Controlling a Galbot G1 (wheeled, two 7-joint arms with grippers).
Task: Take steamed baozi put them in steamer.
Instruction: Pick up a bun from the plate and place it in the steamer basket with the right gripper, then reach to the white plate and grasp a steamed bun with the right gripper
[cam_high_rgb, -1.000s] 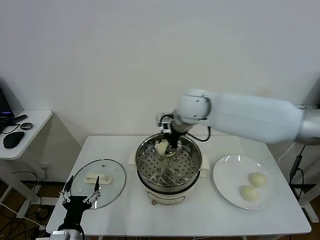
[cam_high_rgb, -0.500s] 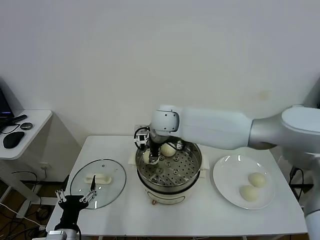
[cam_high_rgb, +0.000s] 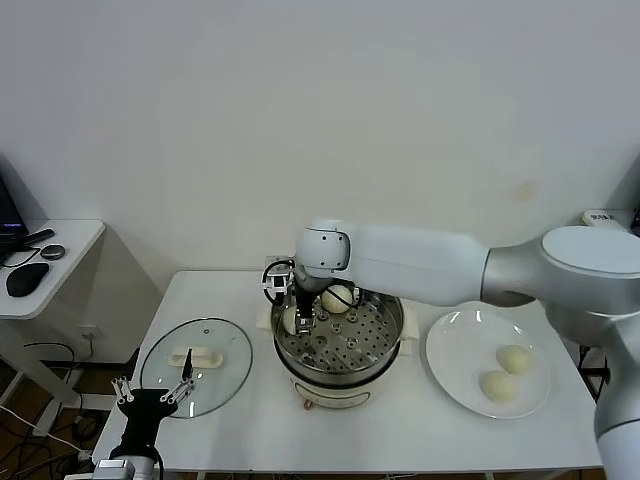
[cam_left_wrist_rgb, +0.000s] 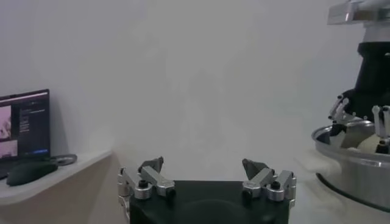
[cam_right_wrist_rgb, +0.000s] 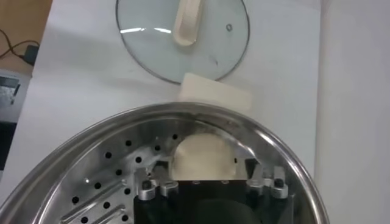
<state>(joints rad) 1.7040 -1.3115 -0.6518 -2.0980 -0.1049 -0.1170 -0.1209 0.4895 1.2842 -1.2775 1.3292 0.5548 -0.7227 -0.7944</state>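
The steamer (cam_high_rgb: 345, 352) stands mid-table on its cream base. My right gripper (cam_high_rgb: 301, 318) reaches down inside it at its left wall. In the right wrist view its jaws (cam_right_wrist_rgb: 203, 165) stand open on either side of a cream-white baozi (cam_right_wrist_rgb: 203, 156) that rests on the perforated floor against the wall; a small gap shows beside it. That baozi also shows in the head view (cam_high_rgb: 289, 320). A second baozi (cam_high_rgb: 338, 298) lies at the back of the basket. Two more baozi (cam_high_rgb: 514, 358) (cam_high_rgb: 497, 385) lie on the white plate (cam_high_rgb: 455, 350). My left gripper (cam_high_rgb: 155, 398) is parked, open and empty, at the front left.
The glass lid (cam_high_rgb: 222, 372) with its white handle lies flat left of the steamer, also in the right wrist view (cam_right_wrist_rgb: 146, 55). A side desk (cam_high_rgb: 60, 245) with a mouse stands far left. The steamer rim (cam_left_wrist_rgb: 350, 155) shows in the left wrist view.
My right gripper carried a baozi from the back of the steamer to its left side and sank lower into the basket. The left arm barely moved.
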